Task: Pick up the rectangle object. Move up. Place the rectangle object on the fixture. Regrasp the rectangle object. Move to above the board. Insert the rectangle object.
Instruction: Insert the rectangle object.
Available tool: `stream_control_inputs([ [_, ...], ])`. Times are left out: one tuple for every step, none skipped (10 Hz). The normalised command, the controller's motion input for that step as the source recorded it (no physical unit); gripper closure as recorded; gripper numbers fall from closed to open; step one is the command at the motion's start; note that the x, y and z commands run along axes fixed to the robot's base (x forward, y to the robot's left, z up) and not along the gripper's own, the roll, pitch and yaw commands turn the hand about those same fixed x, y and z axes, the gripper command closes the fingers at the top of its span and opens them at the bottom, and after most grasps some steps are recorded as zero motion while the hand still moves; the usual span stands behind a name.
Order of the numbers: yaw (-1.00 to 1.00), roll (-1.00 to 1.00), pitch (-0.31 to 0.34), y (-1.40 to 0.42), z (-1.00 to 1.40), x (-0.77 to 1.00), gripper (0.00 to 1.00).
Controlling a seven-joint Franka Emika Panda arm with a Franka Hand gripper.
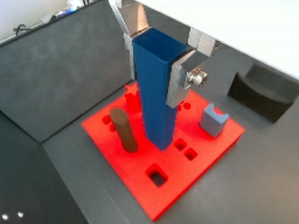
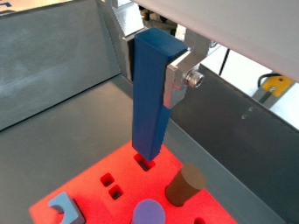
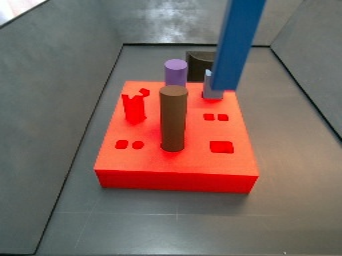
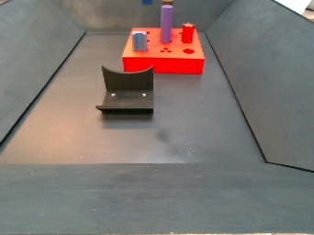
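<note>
in a side view i saw the fixture (image 4: 127, 90) alone on the floor, well apart from the board (image 4: 172, 61); only one wrist view showed that gap. both wrist views showed the gripper (image 1: 163, 54) pinching the blue bar (image 1: 156, 92) near its top, silver fingers (image 2: 177, 77) flat on opposite faces. the bar hung upright below the gripper, over the board, its lower end well above a small square hole (image 2: 145, 163).

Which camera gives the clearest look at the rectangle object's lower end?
A wrist view: the rectangle object, upright in the claw, ends well above the board. A side view crops its top; the far side view barely shows it.
</note>
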Motion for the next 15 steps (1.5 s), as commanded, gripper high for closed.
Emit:
stream_control_inputs([
  [-0.12, 0.08, 0.034, -0.17, -0.27, 0.50, 1.00],
  [-0.19, 0.10, 0.057, -0.13, -0.25, 0.52, 1.00],
  [-0.20, 0.11, 0.080, -0.09, -0.25, 0.49, 1.00],
  [-0.16, 0.09, 0.079, -0.08, -0.25, 0.42, 1.00],
  [-0.09, 0.04, 0.071, -0.04, -0.26, 0.33, 1.00],
  [-0.04, 0.00, 0.057, -0.03, -0.32, 0.29, 1.00],
  [0.00, -0.03, 0.014, -0.01, -0.35, 0.20, 1.00],
  [0.00, -0.01, 0.000, -0.02, -0.40, 0.11, 1.00],
  [0.00, 0.00, 0.000, -0.04, -0.41, 0.01, 1.00],
  [0.01, 0.08, 0.031, -0.07, -0.35, 0.00, 1.00],
  [0.00, 0.10, 0.050, -0.09, -0.33, 0.00, 1.00],
  [0.00, 0.01, 0.001, -0.02, -0.37, 0.00, 1.00],
  [0.00, 0.00, 0.000, 0.00, -0.30, 0.00, 1.00],
  [0.00, -0.04, 0.000, 0.00, -0.27, 0.00, 1.00],
  [0.00, -0.12, 0.000, 0.00, -0.15, -0.01, 1.00],
])
